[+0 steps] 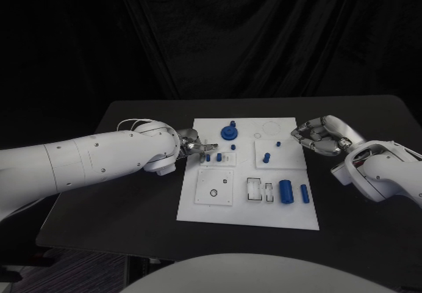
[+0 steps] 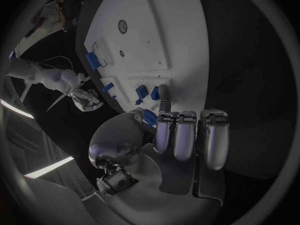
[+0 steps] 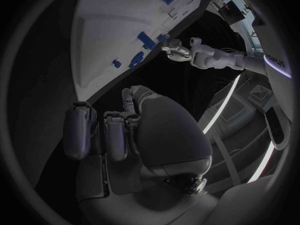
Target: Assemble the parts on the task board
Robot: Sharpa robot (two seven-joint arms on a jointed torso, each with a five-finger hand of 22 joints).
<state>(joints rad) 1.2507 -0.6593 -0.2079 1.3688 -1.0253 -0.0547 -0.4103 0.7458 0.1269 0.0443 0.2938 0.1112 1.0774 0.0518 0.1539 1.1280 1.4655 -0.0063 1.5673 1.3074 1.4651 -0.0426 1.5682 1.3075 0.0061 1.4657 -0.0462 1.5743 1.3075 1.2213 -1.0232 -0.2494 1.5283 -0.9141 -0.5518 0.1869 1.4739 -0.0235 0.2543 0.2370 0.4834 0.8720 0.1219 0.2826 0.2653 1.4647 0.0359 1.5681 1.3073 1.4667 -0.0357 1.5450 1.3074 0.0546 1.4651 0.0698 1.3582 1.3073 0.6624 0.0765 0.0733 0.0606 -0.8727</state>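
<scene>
While the black table [image 1: 123, 122] carries everything, the landmark here is the white task board [image 1: 211, 210] at its middle. Dark curtain behind the table, room otherwise dim.

Left arm [image 1: 79, 162] reaches in to the board's left edge; probably lined up to work the small pegs there. Right arm [image 1: 382, 171] sits off the board's right edge, likely parked out of the way.

Left hand [image 1: 195, 146] is at the board's left edge, fingers extended close together, tips over the square insert with small blue pegs [image 1: 218, 157]. In the left wrist view one fingertip seems to touch or pinch a blue part [image 2: 150, 117] against the thumb, but can't tell if it's truly gripped. Right hand [image 1: 324, 135] is just beside the board's upper right corner, fingers curled in, nothing visible inside.

Parts on the board: blue round knob piece [image 1: 229, 132] near the top middle, large blue cylinder [image 1: 286, 190] lower right, slim blue pin [image 1: 304, 194] just beside it toward the right edge, short peg [image 1: 266, 158] in the right-hand insert. Most look unassembled, so task judged early.
</scene>
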